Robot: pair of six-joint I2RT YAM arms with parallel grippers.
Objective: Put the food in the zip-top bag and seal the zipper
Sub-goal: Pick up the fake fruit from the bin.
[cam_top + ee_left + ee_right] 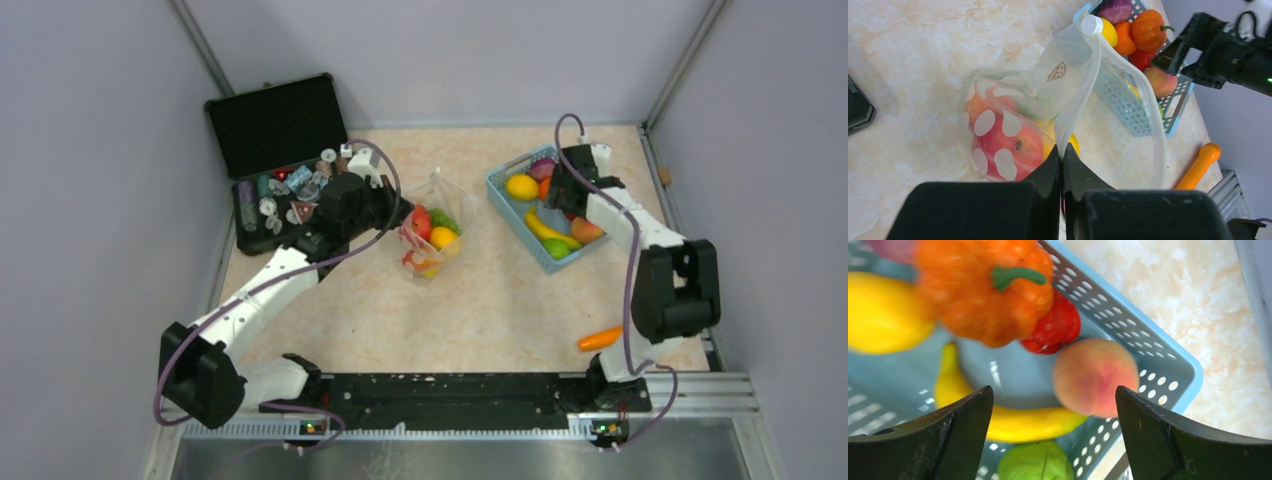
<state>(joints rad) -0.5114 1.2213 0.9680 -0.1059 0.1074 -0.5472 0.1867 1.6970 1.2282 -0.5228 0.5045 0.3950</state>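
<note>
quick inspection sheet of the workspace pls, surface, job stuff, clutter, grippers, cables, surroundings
surface: table, beige marbled top, no spills seen
bag: mouth open, edge lifted by the left arm
zipper: not sealed
food: several pieces in bag; lemon, banana and peach among those in basket; carrot loose on table
clutter: black case, lid open, small trinkets inside
left gripper: shut on bag edge
right gripper: open over basket
cables: one looped along each arm, no snag seen
surroundings: grey walls on three sides
</note>
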